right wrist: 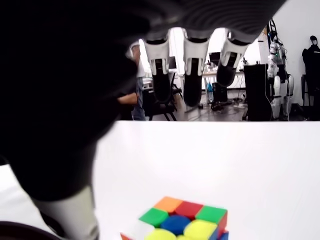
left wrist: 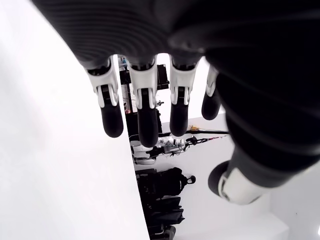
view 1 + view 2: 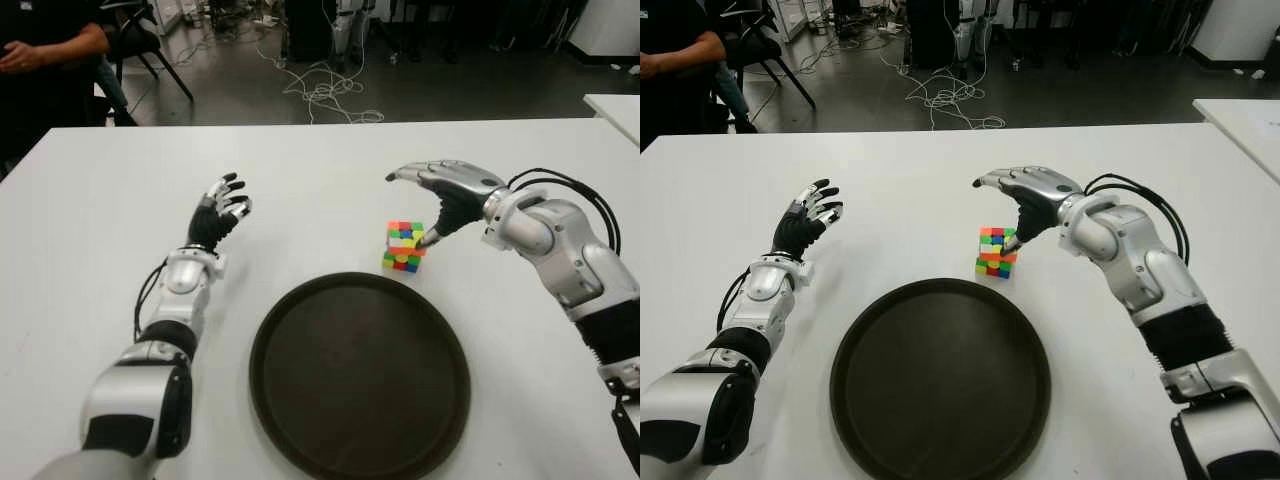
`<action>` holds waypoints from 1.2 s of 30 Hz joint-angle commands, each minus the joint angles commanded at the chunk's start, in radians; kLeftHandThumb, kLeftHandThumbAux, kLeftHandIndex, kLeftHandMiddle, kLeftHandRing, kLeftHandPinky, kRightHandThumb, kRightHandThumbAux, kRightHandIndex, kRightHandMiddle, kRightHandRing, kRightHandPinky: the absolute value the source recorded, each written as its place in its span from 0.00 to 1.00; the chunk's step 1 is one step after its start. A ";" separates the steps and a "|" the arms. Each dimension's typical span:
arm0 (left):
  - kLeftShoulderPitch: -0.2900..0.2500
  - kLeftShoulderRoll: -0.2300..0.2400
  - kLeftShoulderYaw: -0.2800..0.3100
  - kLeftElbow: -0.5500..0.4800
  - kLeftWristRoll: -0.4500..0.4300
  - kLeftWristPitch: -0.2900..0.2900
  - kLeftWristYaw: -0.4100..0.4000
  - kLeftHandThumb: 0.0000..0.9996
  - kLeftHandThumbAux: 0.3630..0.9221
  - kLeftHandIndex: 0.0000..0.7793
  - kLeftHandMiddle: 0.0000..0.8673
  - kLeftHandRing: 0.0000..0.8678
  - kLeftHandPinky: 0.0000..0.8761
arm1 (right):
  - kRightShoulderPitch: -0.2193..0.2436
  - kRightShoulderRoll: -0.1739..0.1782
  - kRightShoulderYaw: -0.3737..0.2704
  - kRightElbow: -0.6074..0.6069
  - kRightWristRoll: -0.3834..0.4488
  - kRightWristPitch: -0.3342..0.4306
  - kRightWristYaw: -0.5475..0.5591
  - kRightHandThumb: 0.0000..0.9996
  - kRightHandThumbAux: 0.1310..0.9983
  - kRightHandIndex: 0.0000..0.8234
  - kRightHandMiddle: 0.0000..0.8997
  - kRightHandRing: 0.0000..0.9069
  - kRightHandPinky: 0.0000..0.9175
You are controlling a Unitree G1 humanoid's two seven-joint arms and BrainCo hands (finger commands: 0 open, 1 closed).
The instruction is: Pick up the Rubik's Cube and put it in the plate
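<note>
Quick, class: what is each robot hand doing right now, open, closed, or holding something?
Left robot hand: open, holding nothing, left of the plate.
Right robot hand: open over the Rubik's Cube, thumb at its side, not yet grasping.

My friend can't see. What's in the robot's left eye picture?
The robot's right hand reaches over a colourful Rubik's Cube, thumb at its side, fingers spread above. The cube sits on the white table just beyond a round dark plate. The left hand is open, empty.
</note>
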 joint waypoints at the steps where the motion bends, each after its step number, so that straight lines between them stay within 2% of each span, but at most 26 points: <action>1: 0.000 0.000 0.000 0.000 0.000 0.000 0.001 0.19 0.63 0.15 0.21 0.23 0.22 | -0.008 0.006 0.007 0.030 -0.003 -0.009 -0.013 0.00 0.83 0.19 0.21 0.20 0.11; 5: 0.001 0.000 -0.001 0.001 0.002 -0.001 0.006 0.19 0.63 0.14 0.21 0.23 0.23 | -0.034 0.025 0.027 0.107 -0.011 -0.021 -0.033 0.00 0.85 0.22 0.26 0.26 0.18; 9: 0.001 -0.001 0.001 0.002 0.002 -0.001 0.006 0.18 0.65 0.14 0.20 0.22 0.22 | -0.044 0.025 0.038 0.121 -0.014 -0.010 -0.023 0.00 0.86 0.19 0.25 0.24 0.13; 13: 0.001 -0.002 0.003 0.002 -0.001 0.001 0.006 0.18 0.67 0.14 0.20 0.21 0.20 | -0.054 0.031 0.055 0.137 -0.032 0.022 -0.015 0.00 0.85 0.18 0.22 0.23 0.18; 24: 0.001 0.000 0.001 0.002 0.002 -0.005 0.005 0.20 0.68 0.14 0.21 0.22 0.22 | -0.078 0.041 0.089 0.189 -0.061 0.043 -0.034 0.00 0.81 0.15 0.16 0.18 0.15; 28: 0.003 0.001 0.000 0.001 0.003 -0.008 0.002 0.19 0.67 0.14 0.20 0.22 0.22 | -0.080 0.042 0.092 0.201 -0.062 0.032 -0.049 0.00 0.82 0.19 0.20 0.21 0.17; 36: 0.002 0.001 0.000 0.001 0.003 -0.011 0.001 0.18 0.67 0.14 0.20 0.21 0.21 | -0.086 0.047 0.099 0.226 -0.061 0.028 -0.060 0.00 0.83 0.19 0.20 0.21 0.17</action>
